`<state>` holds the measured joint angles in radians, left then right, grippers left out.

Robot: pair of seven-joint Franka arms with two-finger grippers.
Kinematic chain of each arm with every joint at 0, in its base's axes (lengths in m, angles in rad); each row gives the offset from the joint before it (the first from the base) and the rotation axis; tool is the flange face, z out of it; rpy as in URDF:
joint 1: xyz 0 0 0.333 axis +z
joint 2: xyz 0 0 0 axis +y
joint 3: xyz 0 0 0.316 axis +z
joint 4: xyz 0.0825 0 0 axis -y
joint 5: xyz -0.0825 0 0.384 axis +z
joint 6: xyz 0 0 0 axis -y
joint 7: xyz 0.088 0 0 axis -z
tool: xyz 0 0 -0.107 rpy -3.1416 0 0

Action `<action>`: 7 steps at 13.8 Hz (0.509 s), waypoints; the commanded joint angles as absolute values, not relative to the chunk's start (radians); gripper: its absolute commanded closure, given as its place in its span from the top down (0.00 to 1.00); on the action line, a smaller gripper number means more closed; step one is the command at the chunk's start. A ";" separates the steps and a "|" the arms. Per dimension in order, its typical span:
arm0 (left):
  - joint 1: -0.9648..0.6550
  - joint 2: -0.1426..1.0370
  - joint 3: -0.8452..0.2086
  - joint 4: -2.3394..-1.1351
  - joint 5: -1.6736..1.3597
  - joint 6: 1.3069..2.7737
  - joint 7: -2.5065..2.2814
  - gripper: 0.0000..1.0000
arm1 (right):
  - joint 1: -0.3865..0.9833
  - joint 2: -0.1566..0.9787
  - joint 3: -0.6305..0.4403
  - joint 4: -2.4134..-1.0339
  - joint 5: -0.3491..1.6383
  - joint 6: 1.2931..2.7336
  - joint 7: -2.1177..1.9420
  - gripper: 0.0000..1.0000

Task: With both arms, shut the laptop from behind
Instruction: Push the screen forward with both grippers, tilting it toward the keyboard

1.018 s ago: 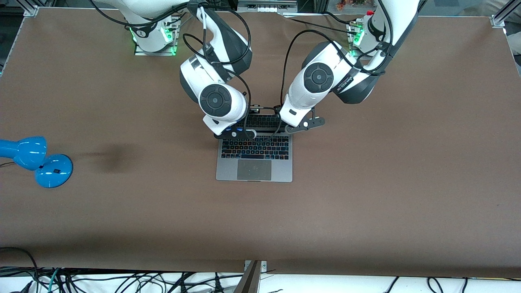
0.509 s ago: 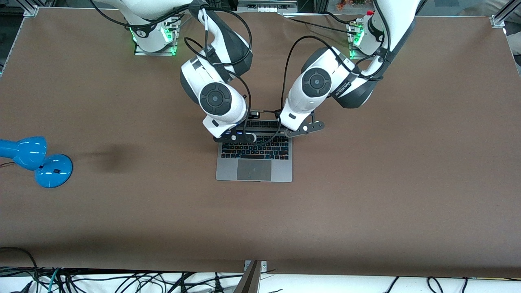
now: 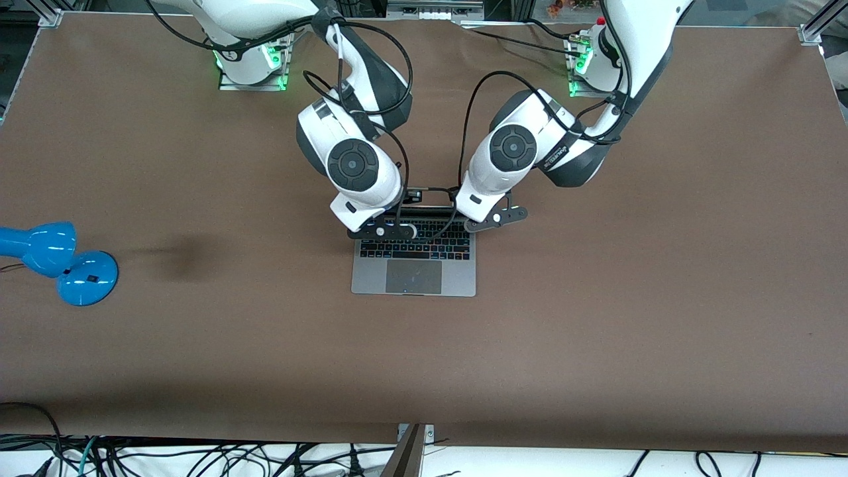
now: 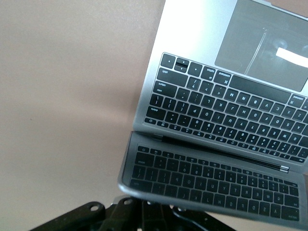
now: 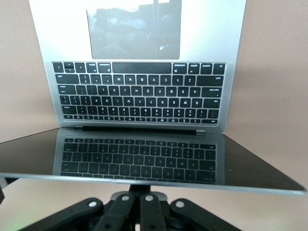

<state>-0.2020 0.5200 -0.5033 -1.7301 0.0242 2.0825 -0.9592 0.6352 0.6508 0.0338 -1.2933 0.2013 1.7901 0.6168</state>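
The left arm's black 2-finger gripper [image 4: 144,216], fingers pinched together and holding nothing, presses its closed tips against the back of the lid of a slim silver-grey laptop [image 3: 413,265] with black keys and a grey trackpad. The right arm's black 2-finger gripper [image 5: 139,211], its fingers likewise drawn together and empty, pushes at the same lid edge beside it. In the front view the left gripper [image 3: 493,217] sits over the corner toward the left arm's end of the table, the right gripper [image 3: 384,230] near the middle of the lid's edge.

The laptop [image 4: 216,125] lies at the middle of the brown table [image 3: 629,298], its hinge toward the robots' bases and its trackpad nearer the front camera. The dark glass screen [image 5: 144,161] stands roughly upright and mirrors the keys.

The machine looks light, thin and rigid, though the glass panel is fragile and the metal lid slick. The safest contact seems to be the lid's upper edge near both corners, pushed evenly so the hinge does not twist. An uneven shove could slide the base toward the front camera or let closed fingertips skate off the smooth metal.

Room is generous: bare table surrounds the laptop on every side, its edges well apart. A glossy blue desk lamp [image 3: 56,262] rests well apart, toward the right arm's end.
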 commanded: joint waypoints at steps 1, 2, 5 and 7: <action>-0.207 0.578 -0.503 -1.657 0.066 2.074 -0.977 0.00 | 0.634 0.653 0.031 -1.289 0.187 1.816 0.598 0.02; -0.207 0.590 -0.505 -1.640 0.086 2.074 -0.979 0.00 | 0.632 0.652 0.029 -1.289 0.187 1.824 0.598 0.02; -0.207 0.635 -0.505 -1.588 0.127 2.072 -0.991 0.00 | 0.627 0.655 0.028 -1.289 0.184 1.842 0.588 0.02; -0.207 0.647 -0.503 -1.571 0.155 2.071 -0.991 0.00 | 0.626 0.663 0.028 -1.289 0.173 1.884 0.558 0.00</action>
<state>-0.2021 0.6063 -0.5009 -1.6333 0.1035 2.0824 -0.9698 0.6296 0.6533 0.0248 -1.2932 0.1881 1.8512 0.5867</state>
